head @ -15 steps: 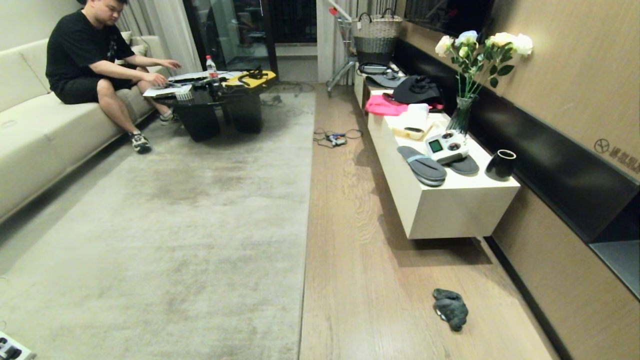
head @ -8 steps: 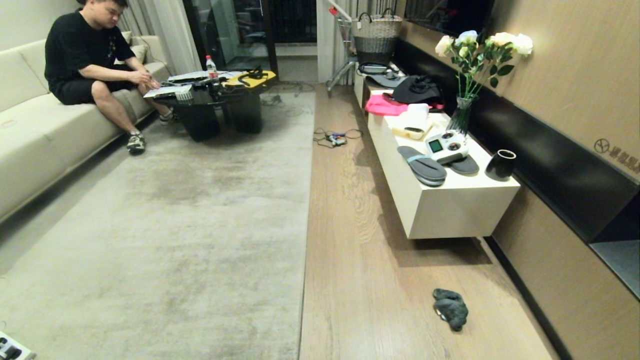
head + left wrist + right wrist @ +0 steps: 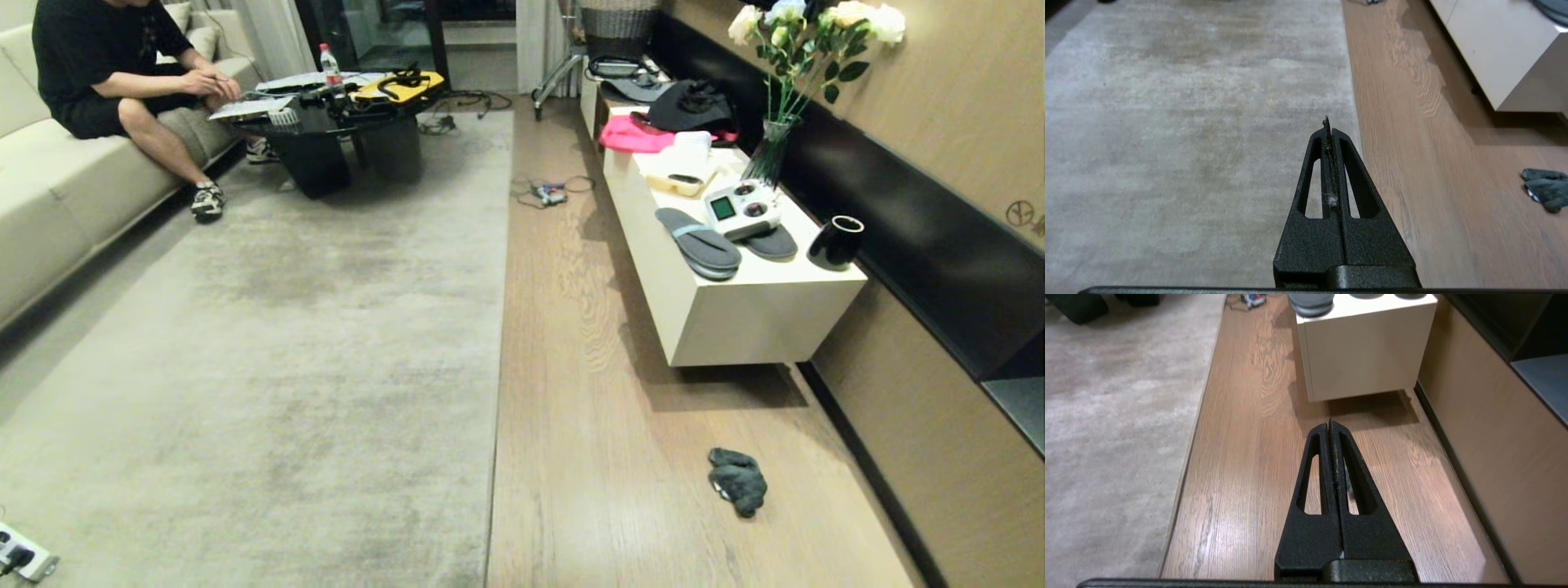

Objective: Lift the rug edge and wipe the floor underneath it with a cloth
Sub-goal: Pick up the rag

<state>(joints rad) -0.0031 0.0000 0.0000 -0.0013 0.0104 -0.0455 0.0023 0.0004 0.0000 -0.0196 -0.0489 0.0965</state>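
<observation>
Head view, from left to right: a person (image 3: 106, 73) sits on the pale sofa (image 3: 49, 212) by a black coffee table (image 3: 326, 139), then comes the rug, then bare floor (image 3: 588, 457), then the white cabinet (image 3: 735, 318) along the wall. The rug edge (image 3: 499, 351) runs straight away from the robot, its long axis parallel to the floor planks, lying flat. The cloth (image 3: 737, 481) sits crumpled on the planks near the wall.

Left gripper (image 3: 1327, 122) hangs above the rug, fingers pressed together and empty, pointing along the rug; the rug edge lies just right of its tip, and the cloth is well off to its right. Right gripper (image 3: 1329, 424) is likewise closed on nothing, above the bare floor, with the rug edge to its left and the cabinet ahead.
</observation>
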